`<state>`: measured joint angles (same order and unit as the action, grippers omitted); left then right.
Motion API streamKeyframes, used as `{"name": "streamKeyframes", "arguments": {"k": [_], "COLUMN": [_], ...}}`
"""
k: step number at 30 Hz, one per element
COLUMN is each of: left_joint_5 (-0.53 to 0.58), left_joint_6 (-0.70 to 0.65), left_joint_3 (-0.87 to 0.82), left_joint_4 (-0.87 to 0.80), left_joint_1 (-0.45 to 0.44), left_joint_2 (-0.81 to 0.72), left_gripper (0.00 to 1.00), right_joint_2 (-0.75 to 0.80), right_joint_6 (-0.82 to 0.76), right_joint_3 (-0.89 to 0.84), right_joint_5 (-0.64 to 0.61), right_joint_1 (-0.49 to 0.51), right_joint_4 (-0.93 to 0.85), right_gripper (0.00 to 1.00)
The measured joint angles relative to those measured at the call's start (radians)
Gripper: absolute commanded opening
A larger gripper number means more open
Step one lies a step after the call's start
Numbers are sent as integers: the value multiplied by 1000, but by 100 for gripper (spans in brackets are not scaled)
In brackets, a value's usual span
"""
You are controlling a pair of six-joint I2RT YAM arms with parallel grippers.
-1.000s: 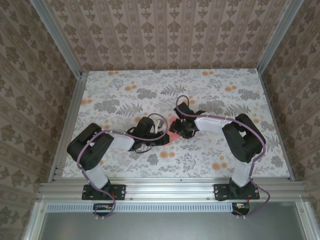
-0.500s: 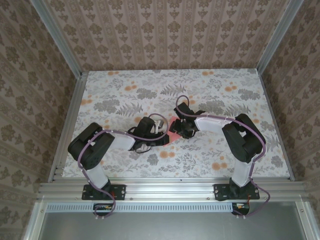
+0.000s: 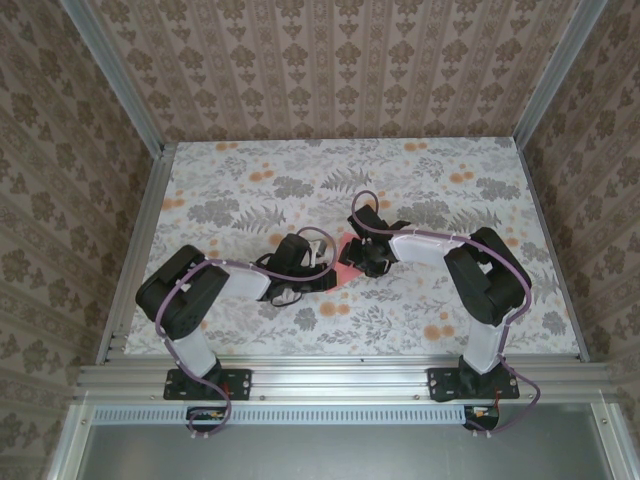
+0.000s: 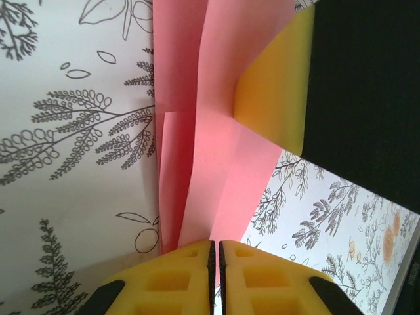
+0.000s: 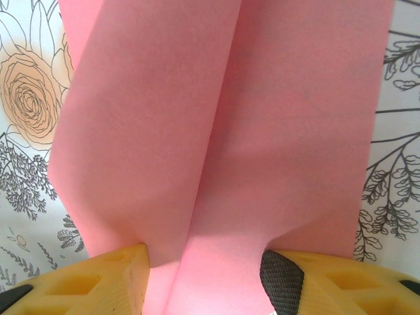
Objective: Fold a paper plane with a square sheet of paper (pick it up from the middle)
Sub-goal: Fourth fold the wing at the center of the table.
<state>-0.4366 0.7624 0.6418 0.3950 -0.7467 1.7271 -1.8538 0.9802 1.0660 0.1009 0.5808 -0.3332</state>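
**A:** From above, where does the work sit?

**B:** In the middle of the floral-printed tabletop (image 3: 450,200). The narrow pink-red paper plane (image 3: 346,270) lies there. The left gripper (image 3: 322,278) is low at its near-left end and the right gripper (image 3: 358,262) is at its far-right end.

**A:** And the left wrist view?

**B:** The left gripper's yellow foam fingers (image 4: 170,275) are nearly closed over the paper, not gripping the plane's centre crease (image 4: 197,197). Farther along, the right gripper's yellow pad (image 4: 272,98) touches a flap. I'd hold the crease centred between the left fingers so the layers don't skew.

**A:** The right wrist?

**B:** The jaws stand apart, one finger on either side of the folded paper. I can't tell whether they squeeze it. I'd close them evenly, drawing both wings towards the crease. I'd lift only once both ends are firmly held, because paper this thin would likely buckle otherwise.
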Motion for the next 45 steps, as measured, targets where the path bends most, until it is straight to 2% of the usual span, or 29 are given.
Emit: {"name": "streamKeyframes", "arguments": {"k": [6,19,32,45], "left_joint_5": [-6,36,29,14], "left_joint_6": [17,83,82,79], "left_joint_3": [-5,-70,-72,-34], "left_joint_4": [0,-2,-6,15], "left_joint_1": [6,42,32,-18], "left_joint_2": [-16,-214,-184,-102], "left_gripper": [13,13,14,14], "right_joint_2": [-13,-57,-82,-95], "right_joint_6": [0,-1,0,12], "right_joint_3": [18,93,132,146], "right_joint_5": [-8,-74,-91,-95], "right_joint_1": [0,29,39,42], "right_joint_4": [-25,-121,-160,-175], "right_gripper": [55,56,62,64]}}
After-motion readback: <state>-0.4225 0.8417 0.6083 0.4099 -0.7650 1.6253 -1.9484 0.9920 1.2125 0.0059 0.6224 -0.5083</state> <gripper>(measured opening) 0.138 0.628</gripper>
